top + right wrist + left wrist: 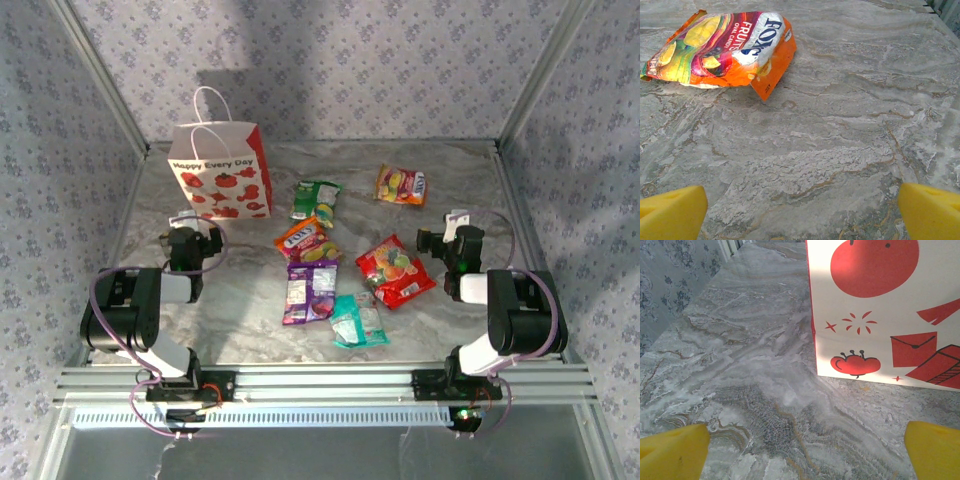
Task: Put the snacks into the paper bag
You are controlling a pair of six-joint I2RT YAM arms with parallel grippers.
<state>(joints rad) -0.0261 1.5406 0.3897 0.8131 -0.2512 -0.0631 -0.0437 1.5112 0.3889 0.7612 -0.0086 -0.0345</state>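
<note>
nothing bagged yet; left gripper [800, 452] and right gripper [800, 212] gape empty. next, right should grasp the orange-yellow packet [720, 47] at eleven o'clock.

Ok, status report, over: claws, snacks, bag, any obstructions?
Left claw open, empty, facing paper bag. Right claw open, empty, facing orange-yellow packet. Six snacks flat on table, bag upright. No obstruction seen.

Paper bag [865, 305] cropped top and right, teal packet [358, 322] print probably unreadable
</note>
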